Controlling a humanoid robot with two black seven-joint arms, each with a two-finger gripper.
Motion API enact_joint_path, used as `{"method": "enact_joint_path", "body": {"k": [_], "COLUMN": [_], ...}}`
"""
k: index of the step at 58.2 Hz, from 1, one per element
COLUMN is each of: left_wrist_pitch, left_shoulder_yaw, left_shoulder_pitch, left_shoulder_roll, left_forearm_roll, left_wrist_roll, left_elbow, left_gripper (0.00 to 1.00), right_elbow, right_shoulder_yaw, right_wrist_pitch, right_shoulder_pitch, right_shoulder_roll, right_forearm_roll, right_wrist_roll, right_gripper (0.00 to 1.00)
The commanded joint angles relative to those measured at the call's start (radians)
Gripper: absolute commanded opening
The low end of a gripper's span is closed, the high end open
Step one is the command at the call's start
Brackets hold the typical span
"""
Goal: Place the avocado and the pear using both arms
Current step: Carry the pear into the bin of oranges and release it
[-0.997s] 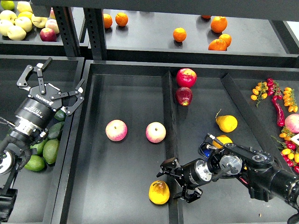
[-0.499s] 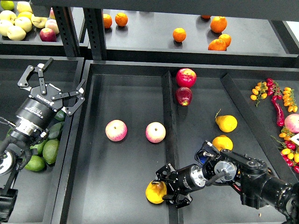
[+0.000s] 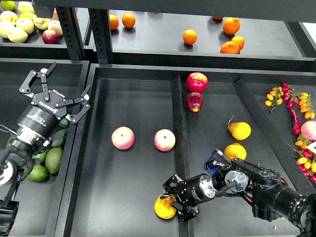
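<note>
The pear [image 3: 164, 207], golden-yellow with an orange-brown blotch, lies at the front of the middle tray by the divider [image 3: 177, 118]. My right gripper [image 3: 177, 198] is closing, with its fingers on either side of the pear's right part and close against it. Several green avocados [image 3: 53, 159] lie in the left bin [image 3: 74, 163]. My left gripper [image 3: 70, 78] is open and empty. It hovers above and behind the avocados, partly hiding some of them.
Two pink apples [image 3: 123, 138] [image 3: 164, 139] lie in the middle tray. Two red apples [image 3: 196, 82] and two plain yellow pears [image 3: 239, 130] lie in the right compartment. Oranges [image 3: 189, 36] are on the back shelf, chillies [image 3: 292, 106] at far right.
My right gripper has moved left across the divider onto the pear, which shifted slightly left and forward. The left gripper has hardly moved.
</note>
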Motion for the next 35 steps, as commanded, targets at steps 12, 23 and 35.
{"method": "enact_joint_path", "body": {"k": [12, 23, 35], "left_wrist_pitch": [-0.001, -0.001, -0.001], "left_shoulder_yaw": [0.003, 0.003, 0.003], "left_shoulder_pitch": [0.0, 0.0, 0.0], "left_shoulder_roll": [0.0, 0.0, 0.0], "left_forearm_roll": [0.0, 0.0, 0.0], "left_wrist_roll": [0.0, 0.003, 0.003], "left_elbow": [0.002, 0.003, 0.003], "left_gripper": [1.0, 1.0, 1.0], "right_elbow": [0.016, 0.022, 0.058], "right_shoulder_yaw": [0.027, 0.03, 0.025], "right_wrist_pitch": [0.0, 0.0, 0.0], "right_shoulder_pitch": [0.039, 0.073, 0.129], "right_shoulder_roll": [-0.016, -0.039, -0.125], "right_forearm_roll": [0.031, 0.052, 0.108], "right_wrist_roll": [0.001, 0.001, 0.001], "right_gripper": [0.18, 0.18, 0.18]}}
